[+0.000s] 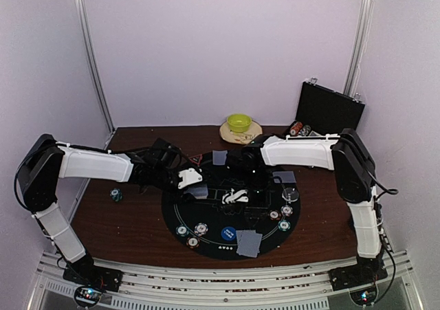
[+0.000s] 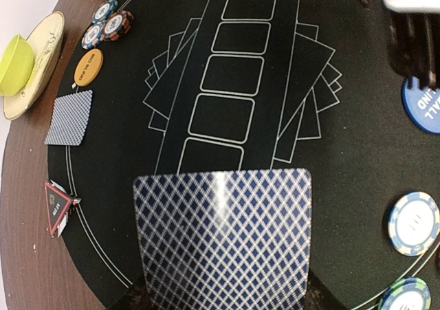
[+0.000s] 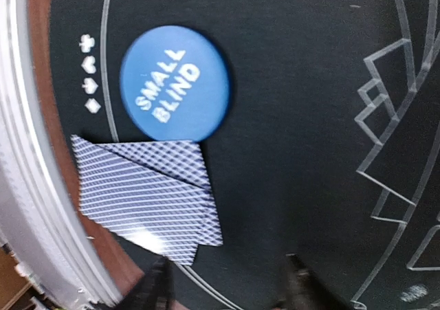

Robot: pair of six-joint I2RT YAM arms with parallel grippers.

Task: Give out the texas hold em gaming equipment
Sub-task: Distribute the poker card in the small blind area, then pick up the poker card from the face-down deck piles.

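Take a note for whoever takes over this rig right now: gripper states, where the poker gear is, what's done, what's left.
Left gripper: shut on a card, over the mat's left side.
Right gripper: open, empty, by the two cards and Small Blind disc at the near edge.
Done: near spot also has three chips; right spot has a right card, clear disc, right chips; far spot has a far card, orange disc, far chips, red triangle.
To do: set down that card, probably left spot; a stray chip lies off the mat; spare chips sit by the case.
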